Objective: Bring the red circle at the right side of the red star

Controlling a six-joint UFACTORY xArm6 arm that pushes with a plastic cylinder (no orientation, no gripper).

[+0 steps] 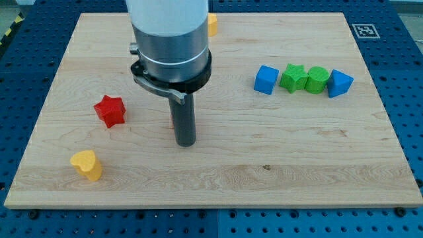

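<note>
The red star (110, 110) lies on the wooden board (277, 158) at the view's left. The red circle (172, 116) is almost wholly hidden behind my rod; only a thin red sliver shows at the rod's left edge, to the right of the star. My tip (186, 141) rests on the board just in front of the circle and touches it. The arm's large body covers the board above the rod.
A yellow heart (87, 164) lies at the lower left. A yellow block (211, 24) peeks out at the top behind the arm. At the right stand a blue cube (266, 79), a green star (293, 77), a green cylinder (316, 79) and a blue block (340, 83) in a row.
</note>
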